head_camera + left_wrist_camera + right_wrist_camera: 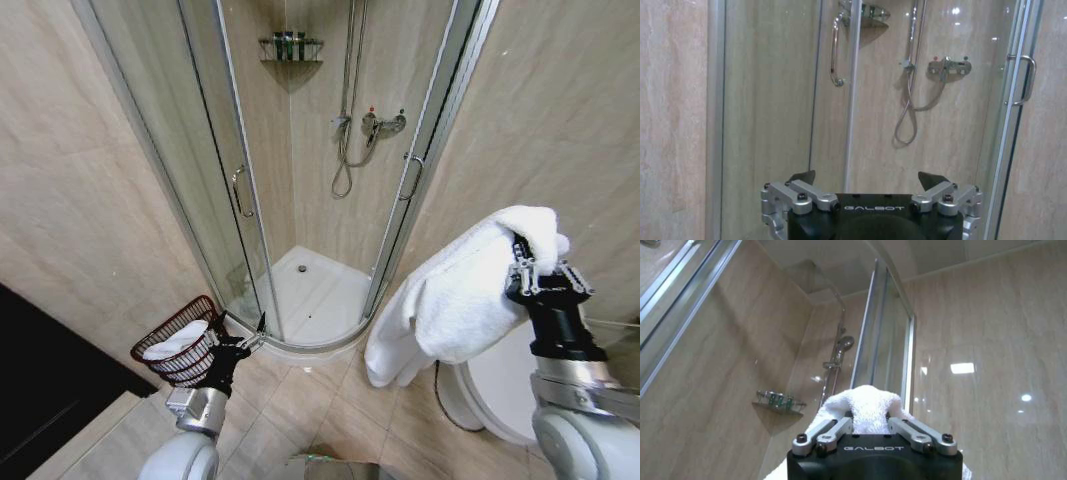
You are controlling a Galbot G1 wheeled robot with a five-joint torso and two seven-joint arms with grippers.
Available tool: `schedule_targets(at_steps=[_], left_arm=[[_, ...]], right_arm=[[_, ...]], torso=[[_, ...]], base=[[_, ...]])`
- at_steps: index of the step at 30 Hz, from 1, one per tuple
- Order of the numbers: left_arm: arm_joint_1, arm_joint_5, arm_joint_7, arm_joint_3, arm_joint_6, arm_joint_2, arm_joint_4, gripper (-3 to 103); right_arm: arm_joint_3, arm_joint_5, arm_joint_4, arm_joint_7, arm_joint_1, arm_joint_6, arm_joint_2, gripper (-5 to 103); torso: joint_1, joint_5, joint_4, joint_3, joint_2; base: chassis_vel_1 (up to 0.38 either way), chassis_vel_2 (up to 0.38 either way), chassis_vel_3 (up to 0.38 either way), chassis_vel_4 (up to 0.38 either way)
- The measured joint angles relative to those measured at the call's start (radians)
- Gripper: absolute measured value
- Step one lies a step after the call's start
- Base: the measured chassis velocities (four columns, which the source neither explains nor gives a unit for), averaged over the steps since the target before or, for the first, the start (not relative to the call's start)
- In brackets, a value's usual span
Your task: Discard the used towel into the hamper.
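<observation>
While raised, right gripper (535, 262) clamps towel (460, 295).

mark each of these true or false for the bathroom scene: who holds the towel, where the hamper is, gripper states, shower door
1. The right gripper is shut on the white towel. True.
2. The hamper stands on the robot's right, beside the toilet. False: it sits on the floor at the robot's left, near the left gripper.
3. The left gripper holds a second towel. False: its fingers are open and hold nothing.
4. Something white already lies in the hamper. True.
5. The towel hangs down, clear of the floor. True.
</observation>
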Motion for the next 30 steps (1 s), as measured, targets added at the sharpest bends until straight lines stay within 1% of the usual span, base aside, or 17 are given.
schedule_targets(at_steps=[20,30], left_arm=[[0.000,0.000,0.000,0.000,0.000,0.000,0.000,100],[0.000,0.000,0.000,0.000,0.000,0.000,0.000,100]], right_arm=[[-0.003,0.004,0.000,0.001,0.006,-0.001,-0.003,12],[-0.027,0.004,0.000,0.001,0.017,-0.004,-0.009,12]], torso=[[0.004,0.0000,0.0000,0.004,0.009],[0.004,0.0000,-0.0001,0.004,0.009]], base=[[0.000,0.000,0.000,0.000],[0.000,0.000,0.000,0.000]])
